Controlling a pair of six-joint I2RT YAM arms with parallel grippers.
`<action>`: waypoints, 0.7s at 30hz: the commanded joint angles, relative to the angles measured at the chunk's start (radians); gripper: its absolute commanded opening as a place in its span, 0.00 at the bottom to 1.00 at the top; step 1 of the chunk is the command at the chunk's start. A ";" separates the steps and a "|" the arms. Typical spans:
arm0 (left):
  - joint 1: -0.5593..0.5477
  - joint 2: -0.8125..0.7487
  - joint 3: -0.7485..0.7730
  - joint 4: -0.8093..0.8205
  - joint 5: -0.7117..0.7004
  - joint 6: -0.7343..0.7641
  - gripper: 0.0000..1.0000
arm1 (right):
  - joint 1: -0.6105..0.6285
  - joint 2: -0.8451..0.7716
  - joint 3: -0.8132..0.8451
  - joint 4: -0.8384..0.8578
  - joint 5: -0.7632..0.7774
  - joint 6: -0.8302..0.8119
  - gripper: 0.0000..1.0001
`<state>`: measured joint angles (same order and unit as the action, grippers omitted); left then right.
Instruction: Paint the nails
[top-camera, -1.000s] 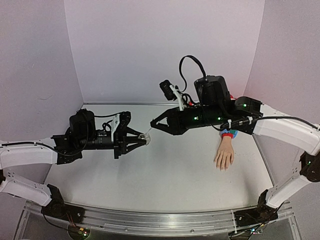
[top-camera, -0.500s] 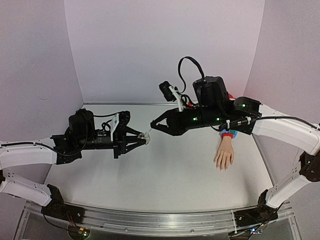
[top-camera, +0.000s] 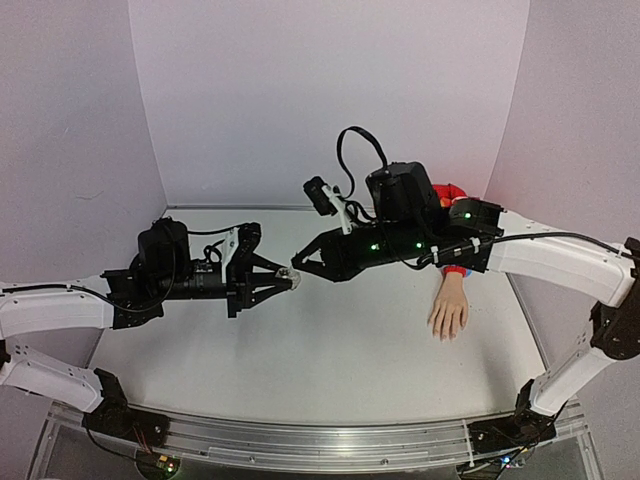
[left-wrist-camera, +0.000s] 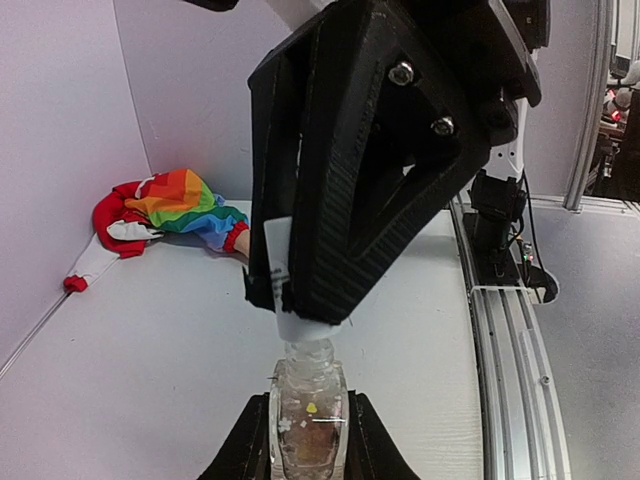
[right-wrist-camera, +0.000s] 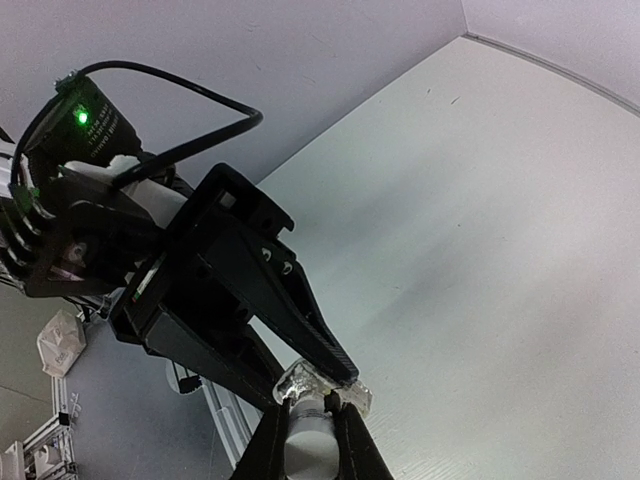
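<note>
The pale fake hand (top-camera: 449, 310) lies palm down at the table's right, its nails too small to make out. Its rainbow sleeve (top-camera: 457, 268) runs back under my right arm and also shows in the left wrist view (left-wrist-camera: 180, 205). My left gripper (top-camera: 286, 280) is shut on a small clear bottle (left-wrist-camera: 308, 415) with glitter inside, held above the table's middle. My right gripper (top-camera: 298, 268) is shut on the white cap (right-wrist-camera: 308, 447), which sits on the bottle's neck (left-wrist-camera: 306, 352). Any brush is hidden.
The two arms meet tip to tip above the table's middle. Purple walls close the back and both sides. An aluminium rail (top-camera: 300, 440) runs along the near edge. The fake hand lies close to the right wall.
My right gripper has moved left and down with the white cap, bringing it onto the bottle's neck. The left gripper and the fake hand have not moved.
</note>
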<state>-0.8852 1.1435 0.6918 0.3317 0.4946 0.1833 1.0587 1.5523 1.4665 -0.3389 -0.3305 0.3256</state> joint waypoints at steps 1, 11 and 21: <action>-0.003 -0.025 0.040 0.026 -0.010 0.002 0.00 | 0.010 0.025 0.050 -0.003 0.001 0.001 0.00; -0.002 -0.026 0.067 -0.025 0.089 0.010 0.00 | 0.014 0.050 0.053 -0.076 -0.274 -0.201 0.00; 0.029 0.009 0.196 -0.006 0.207 -0.214 0.00 | 0.014 0.122 0.050 -0.130 -0.425 -0.388 0.00</action>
<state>-0.8798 1.1391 0.7255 0.1958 0.7159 0.0987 1.0395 1.6023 1.4944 -0.4347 -0.6289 0.0245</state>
